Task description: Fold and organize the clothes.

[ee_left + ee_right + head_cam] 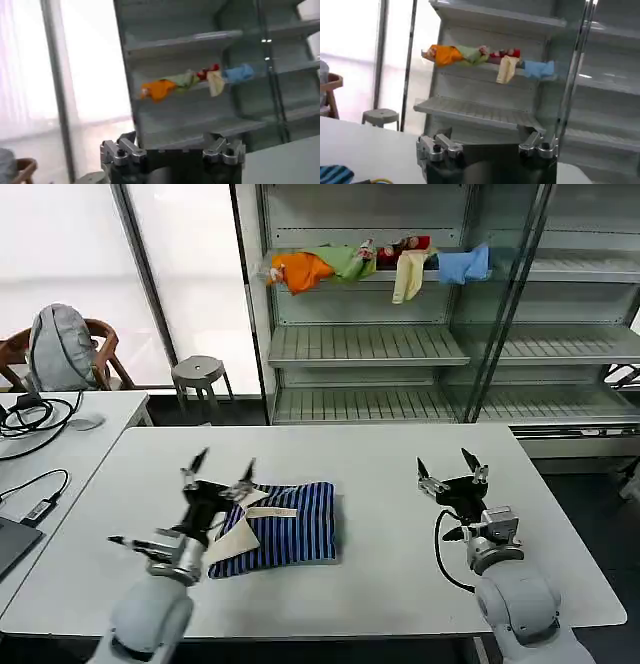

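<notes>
The shirt (278, 527) lies folded at lower centre on the surface (400, 584), both pincers, left (222, 466) and right (450, 464), raised open, clear of it.

Setting: an indoor robotics lab or test workspace. Indicators: a plain white worktable (400, 514) carrying only the test piece; grey metal rack shelving (370, 344) behind glass panels beyond the fingertips, stocked with loose coloured garments (380, 264); a side desk (60, 434) with cables (30, 416) and a laptop; a stool (200, 372); and large frosted windows (60, 264).
</notes>
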`<move>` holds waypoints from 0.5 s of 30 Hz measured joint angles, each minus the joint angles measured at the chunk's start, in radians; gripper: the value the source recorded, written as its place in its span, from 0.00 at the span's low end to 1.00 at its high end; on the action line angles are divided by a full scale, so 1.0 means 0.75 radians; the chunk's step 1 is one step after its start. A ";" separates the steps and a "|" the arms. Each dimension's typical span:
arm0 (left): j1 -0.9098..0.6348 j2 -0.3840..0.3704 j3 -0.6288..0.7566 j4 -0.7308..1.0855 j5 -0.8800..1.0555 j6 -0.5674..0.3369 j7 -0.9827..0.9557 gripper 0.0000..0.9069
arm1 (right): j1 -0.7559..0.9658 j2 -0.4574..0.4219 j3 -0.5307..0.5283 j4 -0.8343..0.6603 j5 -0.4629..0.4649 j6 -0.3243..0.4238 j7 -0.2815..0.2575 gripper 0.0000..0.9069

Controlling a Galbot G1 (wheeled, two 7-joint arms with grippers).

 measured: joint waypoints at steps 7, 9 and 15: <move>0.086 0.079 -0.213 0.060 -0.096 -0.117 0.092 1.00 | 0.045 0.044 -0.081 -0.047 -0.023 0.019 0.018 1.00; 0.096 0.094 -0.248 0.078 -0.104 -0.137 0.102 1.00 | 0.056 0.053 -0.091 -0.056 -0.031 0.019 0.018 1.00; 0.115 0.138 -0.310 0.109 -0.067 -0.194 0.100 1.00 | 0.064 0.068 -0.100 -0.101 -0.091 0.061 -0.011 1.00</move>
